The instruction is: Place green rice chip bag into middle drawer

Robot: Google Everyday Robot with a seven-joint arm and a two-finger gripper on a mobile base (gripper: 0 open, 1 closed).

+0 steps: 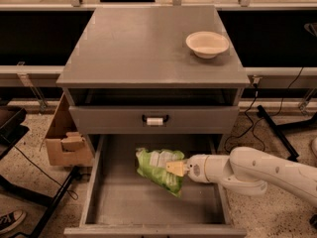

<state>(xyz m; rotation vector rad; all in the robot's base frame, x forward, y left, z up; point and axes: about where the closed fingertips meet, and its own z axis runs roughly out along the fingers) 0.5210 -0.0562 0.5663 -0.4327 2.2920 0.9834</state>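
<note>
The green rice chip bag point(158, 170) is a crinkled light-green bag with a white label patch. It hangs tilted over the open drawer point(124, 207), a wide grey box pulled out at the bottom of the cabinet. My gripper point(177, 168) comes in from the right on a white arm and is opening at the bag's right edge, letting it go above the drawer floor.
A cream-white bowl point(207, 44) sits on the cabinet top point(143, 43) at the right. Above the open drawer is a shut drawer front with a black handle and white tag point(155, 120). A cardboard box point(67, 143) stands left of the cabinet. Cables lie on the floor at the right.
</note>
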